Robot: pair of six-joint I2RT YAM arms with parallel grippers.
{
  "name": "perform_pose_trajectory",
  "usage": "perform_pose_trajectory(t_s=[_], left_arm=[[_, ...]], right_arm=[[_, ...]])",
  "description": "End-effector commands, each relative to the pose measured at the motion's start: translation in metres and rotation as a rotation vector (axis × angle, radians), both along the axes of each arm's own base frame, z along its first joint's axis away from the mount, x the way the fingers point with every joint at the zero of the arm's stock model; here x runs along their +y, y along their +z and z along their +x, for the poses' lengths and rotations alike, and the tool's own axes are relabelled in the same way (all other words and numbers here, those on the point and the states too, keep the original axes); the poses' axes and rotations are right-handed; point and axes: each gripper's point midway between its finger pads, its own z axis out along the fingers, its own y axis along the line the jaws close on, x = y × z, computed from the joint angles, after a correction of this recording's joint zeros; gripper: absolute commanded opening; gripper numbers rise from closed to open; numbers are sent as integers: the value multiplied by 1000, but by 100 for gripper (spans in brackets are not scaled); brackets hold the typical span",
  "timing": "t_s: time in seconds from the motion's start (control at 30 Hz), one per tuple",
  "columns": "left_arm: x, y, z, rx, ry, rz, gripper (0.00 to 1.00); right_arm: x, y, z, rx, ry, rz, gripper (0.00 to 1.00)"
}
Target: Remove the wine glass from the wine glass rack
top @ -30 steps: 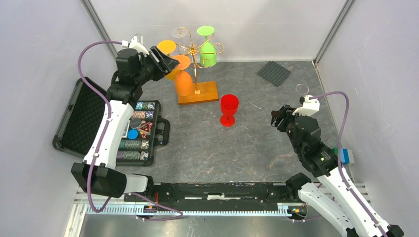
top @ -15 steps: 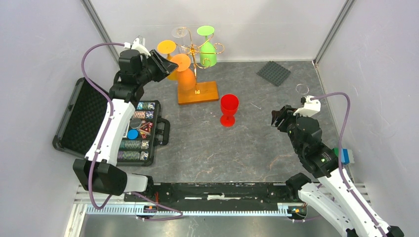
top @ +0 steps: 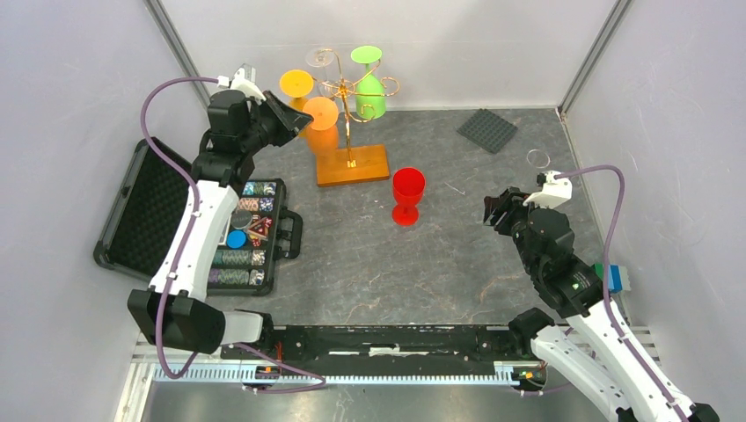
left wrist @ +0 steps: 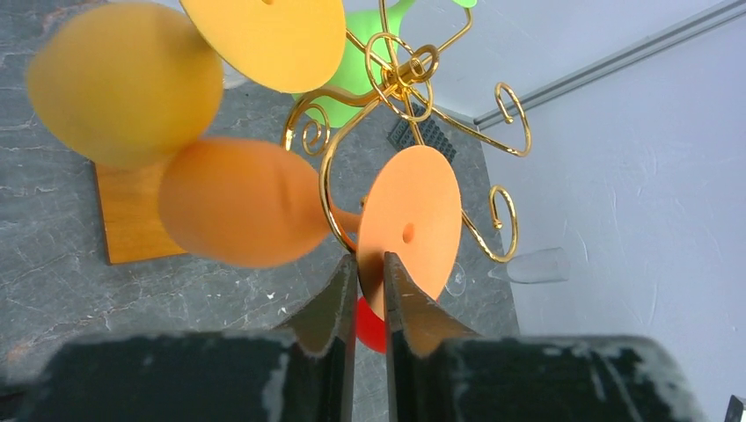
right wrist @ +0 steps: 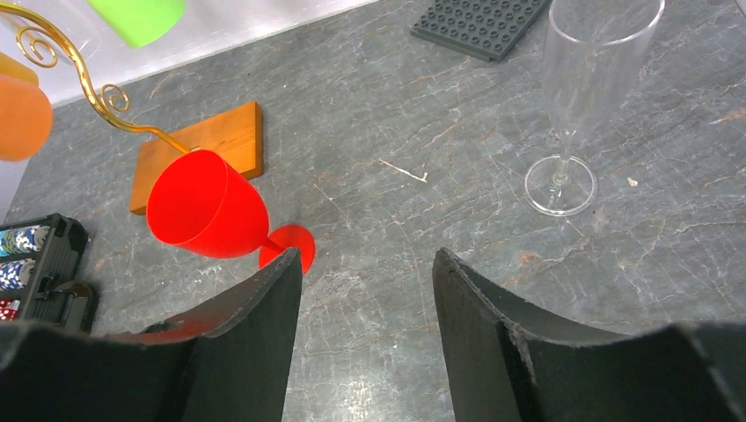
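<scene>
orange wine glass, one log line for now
left gripper: shut on orange wine glass foot | orange wine glass: hanging on wine glass rack | right gripper: open, holding nothing

Likely a lab: plain white walls enclosing table.

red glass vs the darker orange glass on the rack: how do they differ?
Pose: the red glass stands upright on the table; the orange glass hangs foot-up in the gold arms of the wine glass rack. Contact: nothing touches the red glass; the left gripper pinches the orange glass's foot rim. Sharpness: the red glass is crisp; the orange glass's bowl is blurred. Both are opaque stemmed goblets.
</scene>
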Motion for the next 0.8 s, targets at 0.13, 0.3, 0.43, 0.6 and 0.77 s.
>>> perform_pose_trajectory(t_s=[0.13, 0.3, 0.43, 0.6, 0.77], left_arm=[[-3, 22, -12, -58, -25, -48, 2], [-6, 29, -12, -73, -31, -74, 2], [-5, 36, -12, -75, -16, -111, 2], [-3, 48, -10, -94, 26, -189, 2], [5, 62, -9, -136, 98, -278, 2]], right_arm=[[-1, 9, 2, -40, -16, 33, 61], [-1, 12, 2, -45, -19, 35, 61], [-1, 11, 3, -43, -21, 41, 61], [0, 11, 3, -40, -22, 46, 61], [-1, 10, 3, -40, -26, 46, 61]])
